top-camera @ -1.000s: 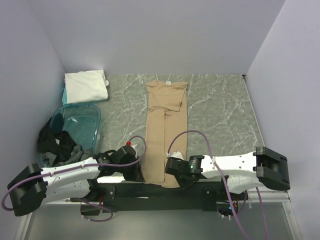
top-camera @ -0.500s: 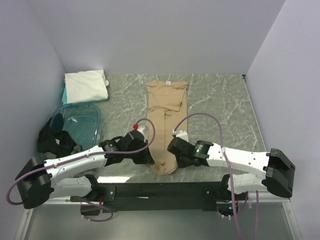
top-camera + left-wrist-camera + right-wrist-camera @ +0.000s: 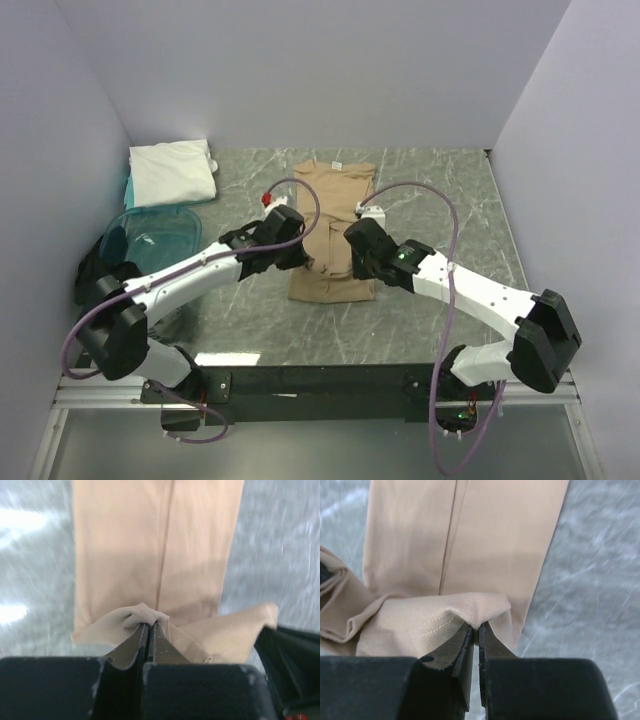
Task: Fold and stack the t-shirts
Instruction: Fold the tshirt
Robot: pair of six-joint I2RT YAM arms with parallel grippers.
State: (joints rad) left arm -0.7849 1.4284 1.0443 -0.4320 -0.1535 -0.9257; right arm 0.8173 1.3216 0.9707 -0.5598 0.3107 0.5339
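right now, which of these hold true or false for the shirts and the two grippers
1. The left gripper is shut on a fold of the tan t-shirt. True.
2. The right gripper hangs open, holding nothing. False: it is shut on the tan t-shirt's edge.
3. The white t-shirt lies folded at the far left. True.
4. The tan t-shirt is stacked on the white t-shirt. False: they lie apart, the tan one mid-table.

White arms [image 3: 190, 273], black joints [image 3: 543, 345], purple cables [image 3: 415, 186]
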